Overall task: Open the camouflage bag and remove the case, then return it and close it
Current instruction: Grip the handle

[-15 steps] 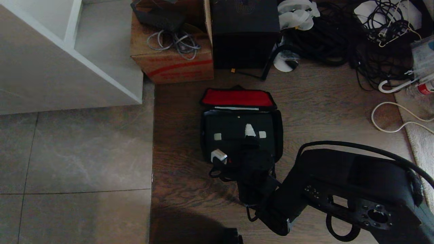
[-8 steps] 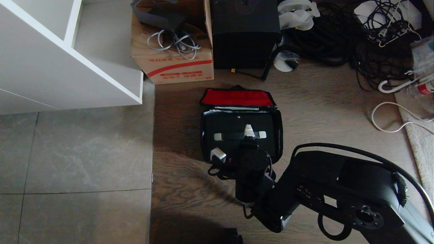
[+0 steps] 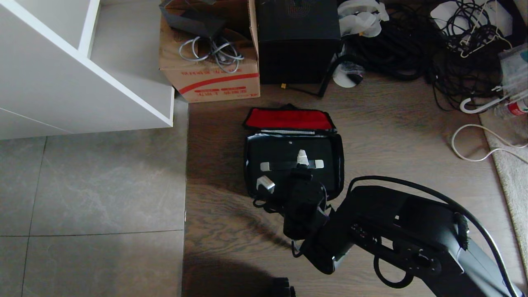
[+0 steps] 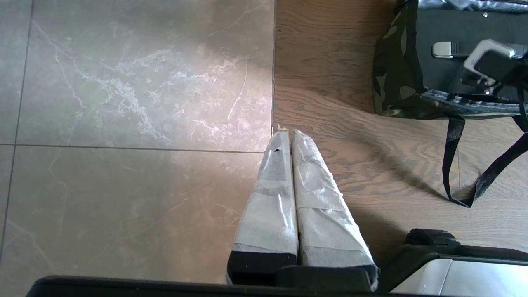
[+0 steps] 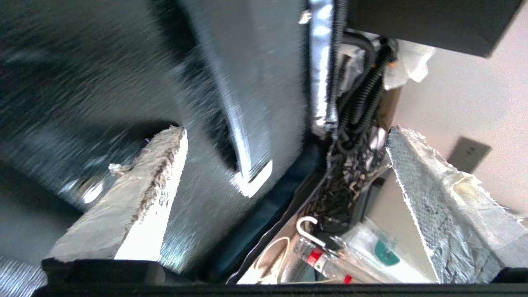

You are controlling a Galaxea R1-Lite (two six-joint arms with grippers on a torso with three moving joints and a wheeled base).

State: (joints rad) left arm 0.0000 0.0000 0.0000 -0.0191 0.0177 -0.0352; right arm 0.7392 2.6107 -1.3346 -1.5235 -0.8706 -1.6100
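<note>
The camouflage bag point(image 3: 339, 165) lies open on the wooden floor, its red-lined flap point(image 3: 288, 119) folded away from me. Inside it lies the flat black case point(image 3: 276, 153), with a grey strap point(image 3: 284, 165) across its top. My right gripper point(image 3: 284, 170) hangs low over the case, open, its white-wrapped fingers point(image 3: 303, 157) spread either side of the strap. In the right wrist view that gripper point(image 5: 284, 140) stands wide with the blurred case point(image 5: 247, 74) close behind and nothing held. My left gripper point(image 4: 284, 134) is parked over the floor seam, shut, with the bag point(image 4: 396, 78) off to one side.
Beyond the bag stand a cardboard box point(image 3: 210, 78) and a tall black box point(image 3: 297, 41). Tangled cables point(image 3: 412, 49) fill the far right, with a white cable loop point(image 3: 474, 144) and a rug edge point(image 3: 511, 173). A white shelf unit point(image 3: 82, 82) stands at the far left.
My right arm has pushed further in over the bag, bringing the gripper slightly deeper over the case. Its fingers stay spread. The bag and case have not moved.
</note>
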